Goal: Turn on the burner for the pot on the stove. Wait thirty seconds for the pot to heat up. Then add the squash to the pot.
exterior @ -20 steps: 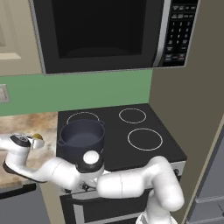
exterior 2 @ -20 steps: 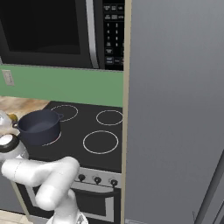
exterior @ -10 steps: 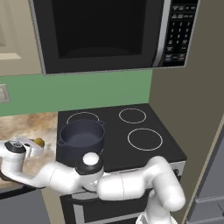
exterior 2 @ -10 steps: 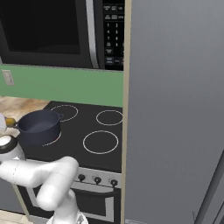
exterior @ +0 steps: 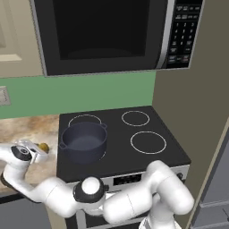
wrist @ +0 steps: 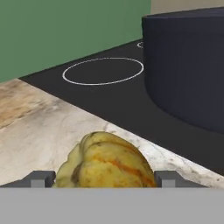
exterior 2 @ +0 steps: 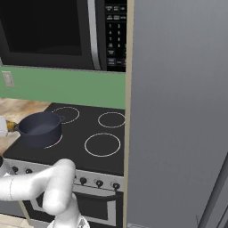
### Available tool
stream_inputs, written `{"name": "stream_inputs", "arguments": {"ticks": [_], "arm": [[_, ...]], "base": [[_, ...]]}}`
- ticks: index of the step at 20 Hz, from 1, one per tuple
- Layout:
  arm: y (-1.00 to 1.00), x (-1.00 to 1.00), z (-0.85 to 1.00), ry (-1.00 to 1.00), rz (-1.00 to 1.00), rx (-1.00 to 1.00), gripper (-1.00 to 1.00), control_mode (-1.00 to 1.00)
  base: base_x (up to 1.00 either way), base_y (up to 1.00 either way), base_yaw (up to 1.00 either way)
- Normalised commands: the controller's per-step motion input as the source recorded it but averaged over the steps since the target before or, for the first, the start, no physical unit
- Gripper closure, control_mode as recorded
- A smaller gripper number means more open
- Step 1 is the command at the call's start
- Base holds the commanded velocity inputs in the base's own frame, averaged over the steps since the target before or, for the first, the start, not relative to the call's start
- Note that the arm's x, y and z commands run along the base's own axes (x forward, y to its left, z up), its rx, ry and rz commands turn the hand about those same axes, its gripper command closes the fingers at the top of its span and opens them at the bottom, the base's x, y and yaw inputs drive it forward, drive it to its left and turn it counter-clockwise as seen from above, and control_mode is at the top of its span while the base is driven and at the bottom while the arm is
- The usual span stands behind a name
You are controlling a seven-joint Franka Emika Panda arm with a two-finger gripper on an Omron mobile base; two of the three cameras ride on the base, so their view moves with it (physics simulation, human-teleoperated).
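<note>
Two jaws of the gripper (wrist: 105,179) hold the squash (wrist: 107,161); it should carry the squash to the pot (wrist: 188,65).

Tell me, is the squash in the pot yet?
Not yet. The squash is held beside the stove, between the gripper tips; the pot looks empty.
</note>
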Motion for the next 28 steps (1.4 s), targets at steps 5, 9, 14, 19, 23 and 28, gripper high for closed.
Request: {"name": "stream_inputs", "arguments": {"ticks": [5,9,14,19,23,28], "arm": [[-0.30,0.15,-1.00,0.01,0.01,0.00,1.00,-1.00],[-0.13,-0.27,-0.49,0.02,0.01,0.11,1.00,-1.00],[-0.02,-0.80,0.94,-0.10,0.00,0.33,1.00,-1.00],[0.00,-1.00,0.33,-0.14,0.00,0.33,1.00,-1.00],[0.00,-1.00,0.74,-0.27,0.00,0.21,1.00,-1.00],[0.07,-0.81,1.00,-0.30,-0.01,0.08,1.00,-1.00]], "base": [[0.00,0.00,0.00],[0.00,0.00,0.00],[0.00,0.00,0.00],[0.00,0.00,0.00],[0.00,0.00,0.00],[0.00,0.00,0.00]]}}
